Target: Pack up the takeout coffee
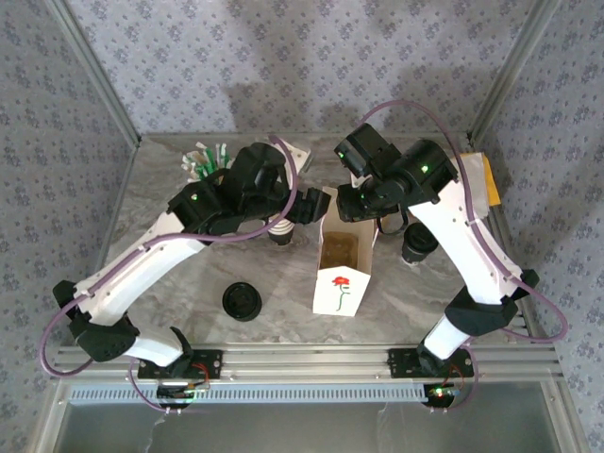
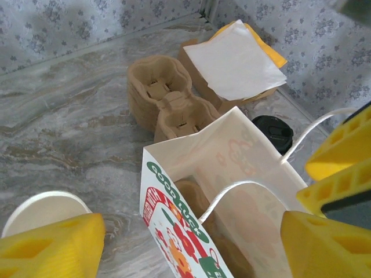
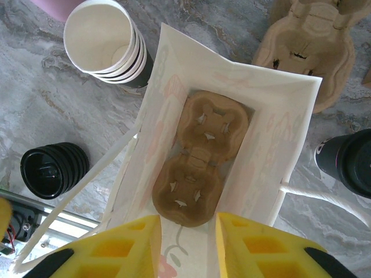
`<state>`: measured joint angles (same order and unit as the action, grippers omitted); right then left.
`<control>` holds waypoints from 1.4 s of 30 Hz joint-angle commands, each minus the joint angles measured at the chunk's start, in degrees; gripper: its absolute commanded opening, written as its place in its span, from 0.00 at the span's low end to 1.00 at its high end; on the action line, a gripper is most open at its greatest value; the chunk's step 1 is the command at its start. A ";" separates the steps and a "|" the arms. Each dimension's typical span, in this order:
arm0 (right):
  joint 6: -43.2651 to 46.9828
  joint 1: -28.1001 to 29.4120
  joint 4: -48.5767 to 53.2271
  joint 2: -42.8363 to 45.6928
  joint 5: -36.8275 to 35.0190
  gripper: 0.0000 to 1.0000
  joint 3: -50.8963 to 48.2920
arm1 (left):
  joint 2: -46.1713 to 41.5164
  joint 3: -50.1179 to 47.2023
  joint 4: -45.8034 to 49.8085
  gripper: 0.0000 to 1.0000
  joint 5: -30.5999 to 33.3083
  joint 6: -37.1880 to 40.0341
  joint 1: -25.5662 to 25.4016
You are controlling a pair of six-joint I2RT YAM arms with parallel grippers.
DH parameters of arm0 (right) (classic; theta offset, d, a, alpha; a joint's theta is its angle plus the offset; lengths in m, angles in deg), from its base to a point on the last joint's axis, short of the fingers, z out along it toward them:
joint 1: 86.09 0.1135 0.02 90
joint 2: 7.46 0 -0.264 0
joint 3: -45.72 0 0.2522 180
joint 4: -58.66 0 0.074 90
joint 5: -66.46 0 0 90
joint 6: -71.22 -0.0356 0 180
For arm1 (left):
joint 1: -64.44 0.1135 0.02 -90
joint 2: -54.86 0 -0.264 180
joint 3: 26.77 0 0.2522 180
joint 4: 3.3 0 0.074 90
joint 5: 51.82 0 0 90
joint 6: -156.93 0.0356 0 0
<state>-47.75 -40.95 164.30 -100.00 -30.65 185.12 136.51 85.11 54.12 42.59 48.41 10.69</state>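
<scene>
The takeout coffee (image 1: 418, 245), a cup under a black lid, stands on the table just right of the white paper bag (image 1: 344, 269). In the left wrist view its lid (image 2: 272, 131) shows behind the bag's far wall (image 2: 232, 145), and in the right wrist view the takeout coffee (image 3: 348, 162) sits at the right edge. A brown cup tray (image 3: 200, 156) lies in the bottom of the bag (image 3: 151, 121). My left gripper (image 2: 191, 246) is open, its fingers wide on either side of the bag's printed wall and string handle. My right gripper (image 3: 186, 243) hovers over the bag's end wall, jaws apart, holding nothing.
A stack of lidless cream cups (image 3: 107, 40) stands left of the bag, with a pile of black lids (image 1: 243, 302) nearer the front. Spare cardboard trays (image 2: 168, 98) and napkins (image 2: 235, 58) lie at the back right. A cup of straws (image 1: 209, 159) is at the back left.
</scene>
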 commanded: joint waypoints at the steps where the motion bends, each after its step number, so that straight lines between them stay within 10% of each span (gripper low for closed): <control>1: 0.03 -0.12 4.54 0.24 -0.71 0.32 -0.36 | 0.74 0.31 -0.77 0.73 1.15 -0.02 -0.30; 22: 2.50 -4.35 3.58 2.27 0.17 0.34 -3.56 | 3.15 2.92 -1.15 0.00 2.72 -0.55 -0.30; 30: 4.09 -5.82 3.32 1.35 0.95 0.35 -3.13 | 2.27 4.09 -0.96 0.00 4.66 -0.38 -0.29; 37: 4.52 -6.26 2.66 1.19 1.37 0.36 -2.60 | 2.00 7.38 -0.16 0.61 0.61 0.62 -0.54; 42: 5.27 -7.35 2.19 1.65 2.33 0.36 -2.91 | 2.54 9.76 3.05 0.71 -3.07 2.30 -1.74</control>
<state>-43.78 -47.70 164.30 -99.01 -28.99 181.87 139.52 92.94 54.71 42.76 49.28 9.94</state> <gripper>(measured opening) 0.364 0.706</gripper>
